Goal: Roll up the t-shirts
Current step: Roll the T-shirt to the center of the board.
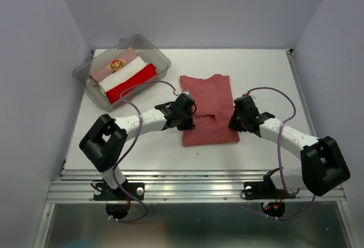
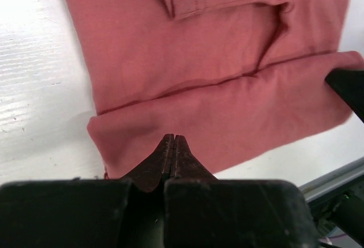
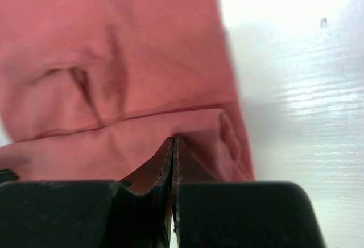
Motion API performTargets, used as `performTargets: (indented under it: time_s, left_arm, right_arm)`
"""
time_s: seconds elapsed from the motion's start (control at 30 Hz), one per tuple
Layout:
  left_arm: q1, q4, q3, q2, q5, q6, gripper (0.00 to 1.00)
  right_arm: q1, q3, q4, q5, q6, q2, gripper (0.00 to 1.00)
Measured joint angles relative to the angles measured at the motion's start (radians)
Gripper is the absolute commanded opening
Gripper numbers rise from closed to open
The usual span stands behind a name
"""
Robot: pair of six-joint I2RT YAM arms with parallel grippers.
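Two grippers are pinching one brick-red t-shirt (image 1: 207, 97) that is lying flat on the white table (image 1: 267, 77), near its middle, with the collar end pointing away from the arm bases. The left gripper (image 1: 190, 117) is biting the shirt's left edge and the right gripper (image 1: 234, 118) is biting its right edge, both at the line where the near part of the cloth is doubling over into a soft band. In the left wrist view the left gripper (image 2: 173, 140) is showing its fingers pressed tight together, tips sunk into that folded band of the shirt (image 2: 199, 60). The right wrist view is showing the right gripper (image 3: 172, 140) closed the same way, cloth (image 3: 114, 43) bunching just beside the tips. Well apart, at the far left corner, a clear bin (image 1: 162, 60) is holding a pale pink bundle (image 1: 116, 66), a white bundle (image 1: 126, 73) and a bright red bundle (image 1: 133, 83) side by side.
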Motion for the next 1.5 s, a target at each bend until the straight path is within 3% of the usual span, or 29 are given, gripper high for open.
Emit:
performTargets:
  time_s: [0.23, 0.67, 0.9, 0.97, 1.0, 1.03, 1.13, 1.27, 1.43, 1.5]
  left_arm:
    - [0.001, 0.041, -0.021, 0.106, 0.011, -0.004, 0.0]
    - [0.002, 0.148, -0.145, 0.029, -0.004, -0.03, 0.0]
    - [0.003, 0.012, -0.138, -0.032, -0.107, -0.019, 0.0]
    - [0.003, -0.024, -0.122, -0.046, -0.13, -0.011, 0.0]
    - [0.003, -0.039, -0.111, -0.056, -0.14, -0.005, 0.01]
    - [0.004, -0.047, -0.106, -0.069, -0.149, -0.001, 0.04]
    - [0.006, -0.067, -0.102, -0.145, -0.163, 0.003, 0.27]
    - [0.009, -0.053, -0.14, -0.314, -0.167, -0.012, 0.48]
    - [0.012, -0.02, -0.277, -0.478, -0.141, -0.069, 0.64]
    - [0.013, -0.012, -0.342, -0.505, -0.129, -0.092, 0.65]
  right_arm:
    - [0.0, -0.07, 0.059, 0.021, 0.013, 0.084, 0.01]
    - [0.008, -0.204, 0.286, -0.063, 0.071, 0.03, 0.01]
    - [0.037, -0.252, 0.137, -0.087, 0.133, -0.129, 0.02]
    - [0.04, -0.25, 0.06, -0.079, 0.139, -0.206, 0.06]
    - [0.04, -0.245, 0.028, -0.071, 0.142, -0.233, 0.13]
    - [0.04, -0.24, -0.006, -0.057, 0.145, -0.267, 0.18]
    - [0.04, -0.21, -0.089, -0.015, 0.154, -0.347, 0.34]
    - [0.04, -0.203, -0.134, -0.013, 0.18, -0.37, 0.53]
    - [0.04, -0.266, -0.16, -0.045, 0.234, -0.422, 0.63]
    - [0.04, -0.297, -0.165, -0.058, 0.258, -0.456, 0.63]
